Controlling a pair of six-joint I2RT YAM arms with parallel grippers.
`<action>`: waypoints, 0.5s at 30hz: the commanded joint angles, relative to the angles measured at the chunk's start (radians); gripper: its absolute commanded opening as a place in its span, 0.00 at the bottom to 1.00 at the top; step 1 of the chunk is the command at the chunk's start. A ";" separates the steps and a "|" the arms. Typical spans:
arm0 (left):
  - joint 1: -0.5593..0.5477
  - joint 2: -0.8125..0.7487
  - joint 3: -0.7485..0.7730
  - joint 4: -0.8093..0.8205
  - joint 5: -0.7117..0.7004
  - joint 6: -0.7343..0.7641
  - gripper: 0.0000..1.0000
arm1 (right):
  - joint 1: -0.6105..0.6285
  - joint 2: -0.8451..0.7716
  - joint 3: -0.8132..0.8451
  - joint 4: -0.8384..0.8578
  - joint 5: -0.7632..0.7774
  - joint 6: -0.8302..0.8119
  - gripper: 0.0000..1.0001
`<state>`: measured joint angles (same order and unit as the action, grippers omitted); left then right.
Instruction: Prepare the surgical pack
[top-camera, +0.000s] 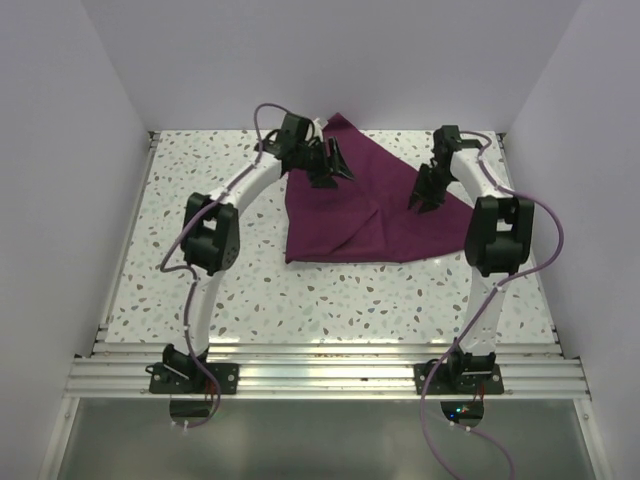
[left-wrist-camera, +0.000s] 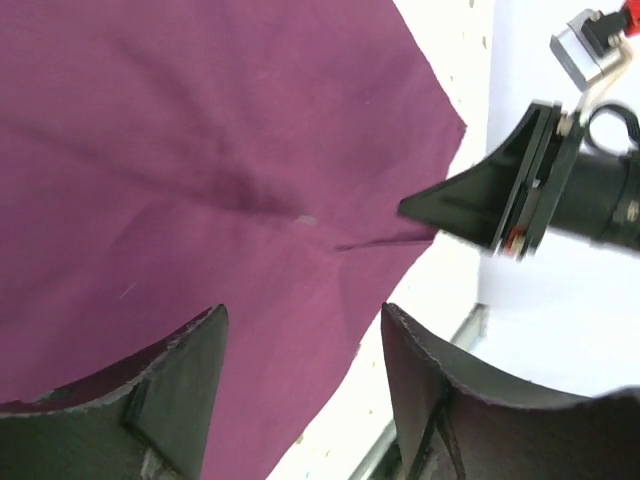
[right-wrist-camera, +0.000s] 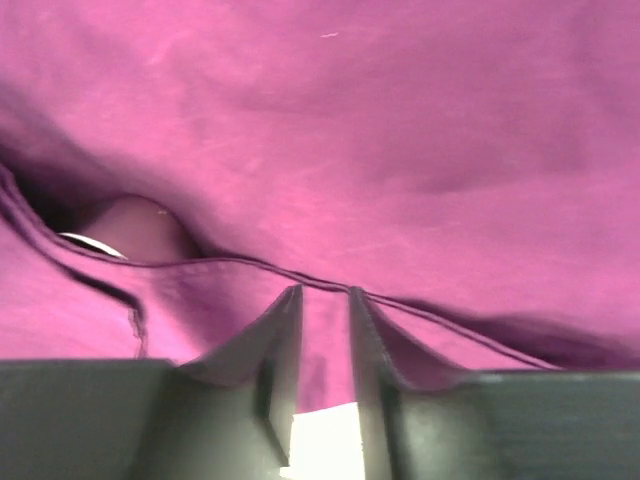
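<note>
Your left gripper (left-wrist-camera: 302, 310) hangs open above the drape (top-camera: 340, 215) near the far edge of the counter (top-camera: 250, 290). Your right gripper (right-wrist-camera: 323, 292) is partly open over its hem. The cloth looks light and limp, so grip hems or corners.

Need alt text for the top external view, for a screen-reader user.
Seen from above, a maroon drape lies loosely folded, one corner pointing away, on the far middle of a speckled table. The left gripper hangs over the drape's far left part. The right gripper is at its right edge.
</note>
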<state>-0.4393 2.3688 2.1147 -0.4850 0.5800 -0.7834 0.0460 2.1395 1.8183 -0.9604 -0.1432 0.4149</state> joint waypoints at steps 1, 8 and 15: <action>0.053 -0.203 -0.057 -0.084 -0.084 0.227 0.65 | -0.076 -0.105 -0.045 -0.018 0.028 0.036 0.41; 0.108 -0.356 -0.336 -0.040 -0.198 0.395 0.65 | -0.184 -0.271 -0.319 0.233 0.160 0.165 0.67; 0.175 -0.486 -0.548 0.005 -0.204 0.444 0.66 | -0.250 -0.211 -0.347 0.267 0.364 0.140 0.66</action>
<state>-0.2974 1.9690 1.6447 -0.5171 0.3950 -0.4015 -0.1749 1.9133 1.4693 -0.7593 0.1089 0.5449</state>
